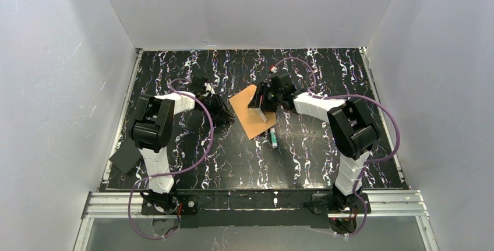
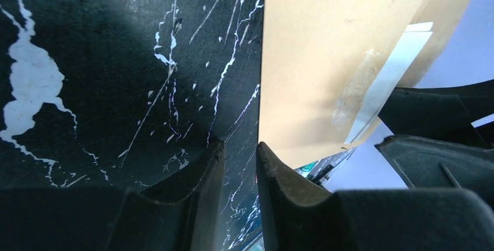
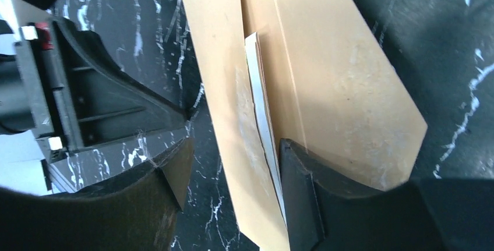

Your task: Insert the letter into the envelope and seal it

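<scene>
The orange envelope (image 1: pixel 252 116) lies on the black marbled table, its flap (image 3: pixel 218 70) partly raised with the pale strip (image 3: pixel 263 108) along the fold. The strip also shows in the left wrist view (image 2: pixel 389 79). My right gripper (image 1: pixel 263 102) is open over the envelope. In the right wrist view (image 3: pixel 233 153) the flap stands between its fingers, and the right finger (image 3: pixel 297 169) lies by the envelope body (image 3: pixel 343 82). My left gripper (image 1: pixel 224 111) is at the envelope's left edge (image 2: pixel 314 53). Its fingers (image 2: pixel 240 153) are a narrow gap apart and hold nothing. The bordered letter does not show.
A small glue stick (image 1: pixel 273 138) lies just right of the envelope's near corner. A flat black piece (image 1: pixel 125 158) sits at the table's left edge. White walls enclose the table on three sides. The left gripper's body shows in the right wrist view (image 3: pixel 87 99).
</scene>
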Available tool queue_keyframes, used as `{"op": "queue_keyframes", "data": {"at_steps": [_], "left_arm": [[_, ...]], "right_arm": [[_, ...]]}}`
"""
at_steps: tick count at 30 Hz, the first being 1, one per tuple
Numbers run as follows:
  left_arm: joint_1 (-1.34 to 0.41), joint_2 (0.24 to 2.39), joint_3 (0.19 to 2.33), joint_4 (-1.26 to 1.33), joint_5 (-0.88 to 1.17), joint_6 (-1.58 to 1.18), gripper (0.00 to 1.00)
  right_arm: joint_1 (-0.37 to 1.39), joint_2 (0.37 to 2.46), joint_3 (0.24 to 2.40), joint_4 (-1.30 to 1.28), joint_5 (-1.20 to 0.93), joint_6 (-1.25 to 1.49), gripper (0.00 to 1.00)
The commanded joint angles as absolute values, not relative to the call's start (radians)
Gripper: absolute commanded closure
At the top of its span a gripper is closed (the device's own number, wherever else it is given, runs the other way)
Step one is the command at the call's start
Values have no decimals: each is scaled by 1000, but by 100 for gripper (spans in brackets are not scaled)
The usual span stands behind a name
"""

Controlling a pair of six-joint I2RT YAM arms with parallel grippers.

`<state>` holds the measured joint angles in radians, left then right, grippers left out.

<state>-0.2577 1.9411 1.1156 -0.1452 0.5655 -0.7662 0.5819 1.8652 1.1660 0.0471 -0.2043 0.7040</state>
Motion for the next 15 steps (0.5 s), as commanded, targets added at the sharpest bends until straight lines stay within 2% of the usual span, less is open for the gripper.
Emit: {"op": "queue_keyframes", "data": {"at_steps": [1, 4, 8, 10, 15], "left_arm": [[-262, 1930, 1116, -229, 514, -714, 71], [-262, 1877, 1112, -194, 541, -709, 70], [-261, 1757, 1000, 58, 622, -740, 79], [-262, 1735, 975, 94, 632, -751, 82], [-267, 1752, 905, 220, 695, -806, 86]], "right_arm": [[578, 1869, 1219, -67, -155, 674, 36], [579, 1894, 1232, -84, -164, 724, 38], [586, 1922, 1222, -40, -214, 841, 41], [587, 1933, 1218, -23, -224, 876, 41], [588, 1951, 1210, -9, -256, 904, 41]]}}
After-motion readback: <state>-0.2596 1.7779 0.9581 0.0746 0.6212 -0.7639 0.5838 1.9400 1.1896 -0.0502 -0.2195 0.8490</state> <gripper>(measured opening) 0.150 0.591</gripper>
